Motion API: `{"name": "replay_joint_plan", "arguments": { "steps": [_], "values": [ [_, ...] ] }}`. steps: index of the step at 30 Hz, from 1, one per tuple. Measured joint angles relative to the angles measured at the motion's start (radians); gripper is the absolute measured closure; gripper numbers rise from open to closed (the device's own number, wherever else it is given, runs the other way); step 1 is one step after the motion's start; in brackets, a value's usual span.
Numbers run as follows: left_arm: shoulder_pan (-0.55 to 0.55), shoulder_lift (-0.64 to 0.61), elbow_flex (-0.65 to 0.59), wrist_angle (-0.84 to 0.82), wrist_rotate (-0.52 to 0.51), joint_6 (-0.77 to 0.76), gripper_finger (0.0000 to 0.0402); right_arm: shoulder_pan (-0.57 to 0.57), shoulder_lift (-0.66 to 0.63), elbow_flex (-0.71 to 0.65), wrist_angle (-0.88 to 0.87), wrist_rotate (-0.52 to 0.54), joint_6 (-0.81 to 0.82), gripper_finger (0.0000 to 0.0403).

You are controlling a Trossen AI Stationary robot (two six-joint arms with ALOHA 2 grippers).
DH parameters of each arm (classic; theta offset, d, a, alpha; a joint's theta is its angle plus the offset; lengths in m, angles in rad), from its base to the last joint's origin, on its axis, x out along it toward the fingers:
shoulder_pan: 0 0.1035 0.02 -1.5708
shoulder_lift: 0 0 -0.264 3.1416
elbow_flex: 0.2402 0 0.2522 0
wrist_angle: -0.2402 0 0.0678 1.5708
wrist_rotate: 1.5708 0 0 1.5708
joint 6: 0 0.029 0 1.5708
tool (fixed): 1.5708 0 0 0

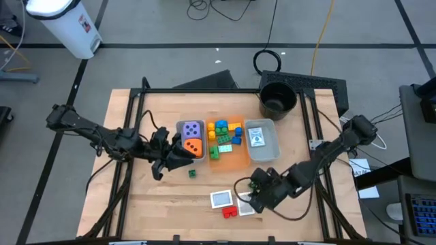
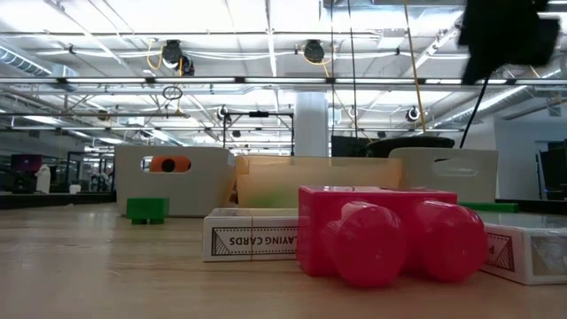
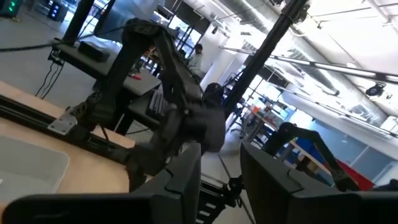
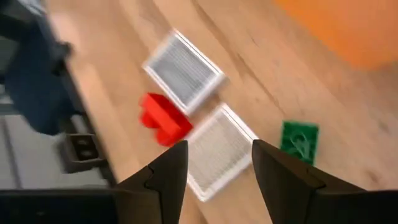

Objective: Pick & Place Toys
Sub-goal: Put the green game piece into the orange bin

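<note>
Right gripper (image 4: pixel 214 163) open above a card (image 4: pixel 217 151); left gripper (image 1: pixel 182 154) apparently empty.

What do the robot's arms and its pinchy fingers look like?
Both arms are dark, nearly black, built from thin jointed sections with chunky joints. The left gripper and the right gripper each end in two flat black fingers with angled tips. Black cables trail along the arms.

**Toys: sorted and loose**

Purple die (image 1: pixel 192 128) and orange die (image 1: pixel 193 145): spotted, side by side. Mixed bricks (image 1: pixel 223 133): blue, yellow, green, orange, heaped together. Loose on wood: small green brick (image 1: pixel 192 173), red brick (image 1: pixel 230 211), two flat whitish cards (image 1: pixel 221 199), one touching the red brick.
</note>
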Motion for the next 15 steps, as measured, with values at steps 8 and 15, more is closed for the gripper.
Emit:
{"name": "replay_joint_plan", "arguments": {
  "steps": [8, 15],
  "values": [
    [0.000, 0.000, 0.000, -0.006, -0.001, -0.002, 0.0286, -0.006, 0.031, -0.123, 0.003, 0.003, 0.150, 0.0229],
    [0.000, 0.000, 0.000, -0.046, -0.001, -0.034, 0.0286, -0.022, 0.030, -0.220, 0.069, -0.023, 0.216, 0.0188]
  ]
}}
